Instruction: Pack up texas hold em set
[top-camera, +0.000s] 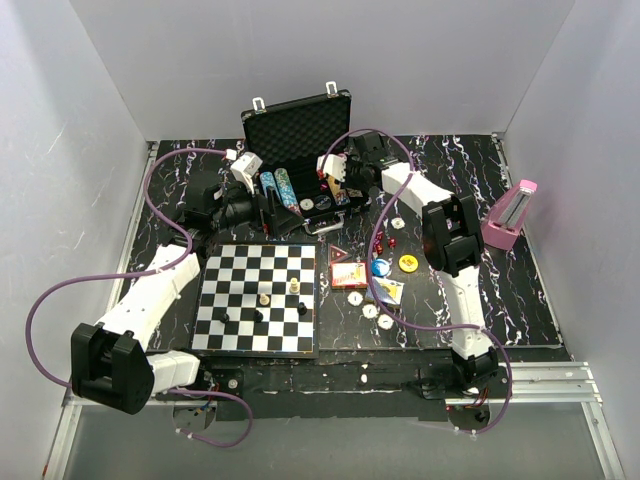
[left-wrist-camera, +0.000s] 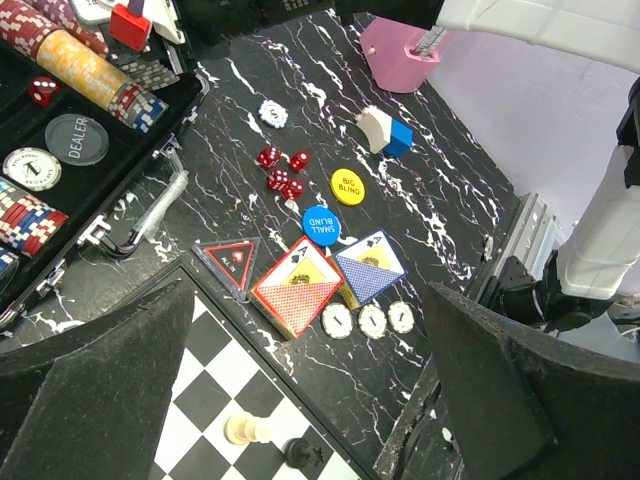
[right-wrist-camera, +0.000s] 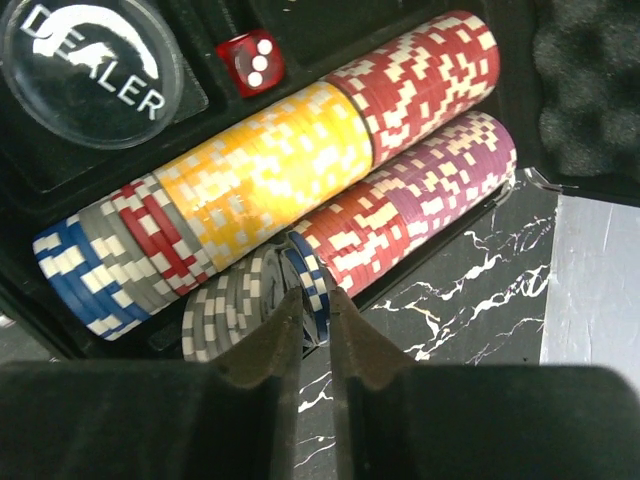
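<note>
Chessboard (top-camera: 258, 300) lies nearest in the overhead view; behind it the open briefcase (top-camera: 300, 130) holds the chip rows (top-camera: 277, 185), right gripper (top-camera: 335, 170) over them. Left wrist view: left gripper (left-wrist-camera: 310, 290) wide open, empty. Unpacked: decks (left-wrist-camera: 292, 297), dice (left-wrist-camera: 282, 170), yellow BIG BLIND button (left-wrist-camera: 347, 185), blue SMALL BLIND button (left-wrist-camera: 321, 224). Right wrist view: jaws barely parted around a blue chip (right-wrist-camera: 318, 290); grip cannot be confirmed. Leaning grey chips (right-wrist-camera: 235, 305) may let it tip out. DEALER button (right-wrist-camera: 90, 65) sits stowed.

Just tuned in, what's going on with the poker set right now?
The right hand is at the open case, its tips straddling a blue chip at the end of a chip row; whether it grips is unclear. The left hand hangs open over the chessboard edge, holding nothing. Dice, card decks and buttons lie loose on the table.
</note>
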